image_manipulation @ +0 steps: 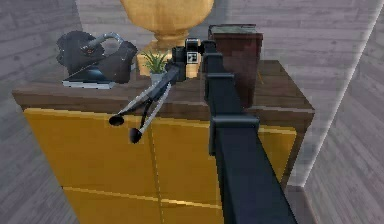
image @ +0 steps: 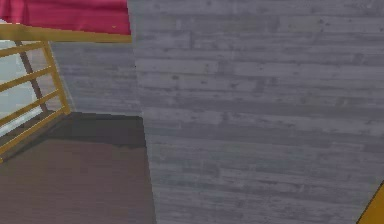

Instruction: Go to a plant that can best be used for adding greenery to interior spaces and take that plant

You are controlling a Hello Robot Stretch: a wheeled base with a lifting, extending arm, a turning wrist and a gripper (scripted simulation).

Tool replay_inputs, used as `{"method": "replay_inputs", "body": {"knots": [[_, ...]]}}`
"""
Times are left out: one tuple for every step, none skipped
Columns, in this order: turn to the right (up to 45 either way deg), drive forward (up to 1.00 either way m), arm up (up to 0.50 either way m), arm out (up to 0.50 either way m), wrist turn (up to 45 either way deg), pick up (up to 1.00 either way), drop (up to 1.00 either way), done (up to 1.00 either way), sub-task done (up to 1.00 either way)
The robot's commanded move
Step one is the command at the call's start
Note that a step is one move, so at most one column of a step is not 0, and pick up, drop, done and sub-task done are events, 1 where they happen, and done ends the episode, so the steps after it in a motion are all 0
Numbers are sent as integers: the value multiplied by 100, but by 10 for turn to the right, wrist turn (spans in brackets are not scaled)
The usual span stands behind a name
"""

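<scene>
The small potted plant (image_manipulation: 155,64) sits atop the yellow cabinet (image_manipulation: 100,150) between a dark statue (image_manipulation: 95,58) and a brown box (image_manipulation: 236,60), with the gripper (image_manipulation: 126,128) near it, its fingers apart and holding nothing.

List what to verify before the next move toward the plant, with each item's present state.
1. Small potted plant in view on the cabinet top: ok.
2. Plant upright: ok.
3. Claw at the plant: not ok; it points down against the yellow cabinet front.
4. Claw holding anything: no.
5. Space around the plant: cannot tell; golden vase and dark grey object stand near.
6. Way ahead free: not ok; grey wall looms close ahead.
</scene>
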Motion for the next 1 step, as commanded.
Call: {"method": "replay_inputs", "body": {"knots": [[0, 0, 0, 0, 450, 0, 0, 0, 0]]}}
